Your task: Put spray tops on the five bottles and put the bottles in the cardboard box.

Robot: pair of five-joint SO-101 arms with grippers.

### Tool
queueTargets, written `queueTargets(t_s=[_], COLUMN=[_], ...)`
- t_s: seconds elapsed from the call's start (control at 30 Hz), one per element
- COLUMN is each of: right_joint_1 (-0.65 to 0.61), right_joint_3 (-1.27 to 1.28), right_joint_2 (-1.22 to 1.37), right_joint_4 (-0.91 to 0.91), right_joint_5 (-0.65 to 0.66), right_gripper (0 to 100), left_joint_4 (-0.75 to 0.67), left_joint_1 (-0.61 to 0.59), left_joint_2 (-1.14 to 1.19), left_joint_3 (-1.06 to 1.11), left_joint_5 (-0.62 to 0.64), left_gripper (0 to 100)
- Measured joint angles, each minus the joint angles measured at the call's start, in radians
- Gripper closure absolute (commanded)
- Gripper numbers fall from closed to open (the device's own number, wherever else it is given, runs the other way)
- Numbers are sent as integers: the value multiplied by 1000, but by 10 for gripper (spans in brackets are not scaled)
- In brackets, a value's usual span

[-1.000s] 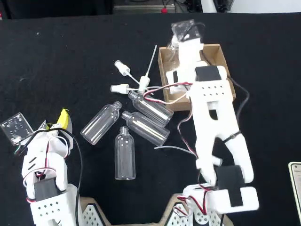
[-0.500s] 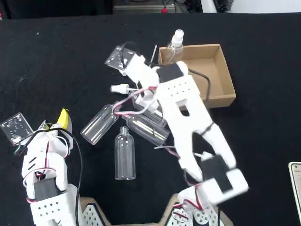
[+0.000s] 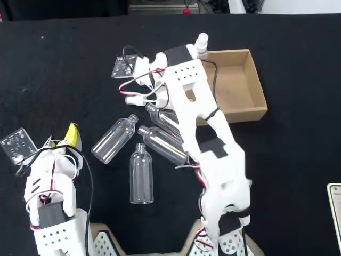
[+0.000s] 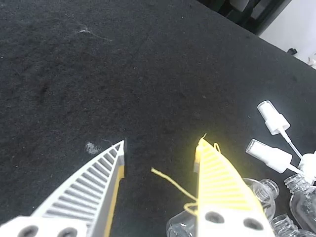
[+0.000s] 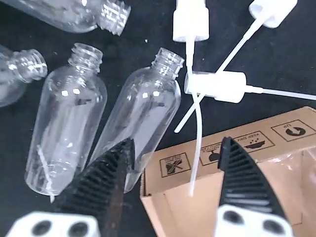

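High view: four open bottles (image 3: 141, 173) lie left of the cardboard box (image 3: 257, 88); a capped bottle (image 3: 201, 41) stands at its far corner

Left wrist view: the left gripper (image 4: 162, 142) gapes over the black table (image 4: 74, 64)

Right wrist view: the right gripper (image 5: 178, 142) spreads wide above loose spray tops (image 5: 217, 86) and the box's edge

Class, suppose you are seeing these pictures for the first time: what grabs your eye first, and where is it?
The white right arm stretches over the middle of the black table, the right gripper open near the loose spray tops beside the cardboard box. Four clear uncapped bottles lie scattered beside it, and one capped bottle stands at the box's far corner.
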Motion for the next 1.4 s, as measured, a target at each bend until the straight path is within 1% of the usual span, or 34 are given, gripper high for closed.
queueTargets(t_s=[0.1,0.2,0.47,0.77,1.03,1.3,1.4], right_joint_1=[9,18,48,49,57,58,81], right_joint_3=[-83,-107,-106,-68,-68,-68,-68], right_joint_2=[63,77,77,77,146,146,146], right_joint_4=[23,23,23,23,23,-8,-29], right_joint_5=[17,38,52,69,69,71,71], right_gripper=[744,744,744,744,744,744,744], left_joint_4=[0,0,0,0,0,0,0], left_joint_1=[0,0,0,0,0,0,0], left_joint_2=[0,0,0,0,0,0,0], left_joint_3=[0,0,0,0,0,0,0], left_joint_5=[0,0,0,0,0,0,0], left_gripper=[773,773,773,773,773,773,773])
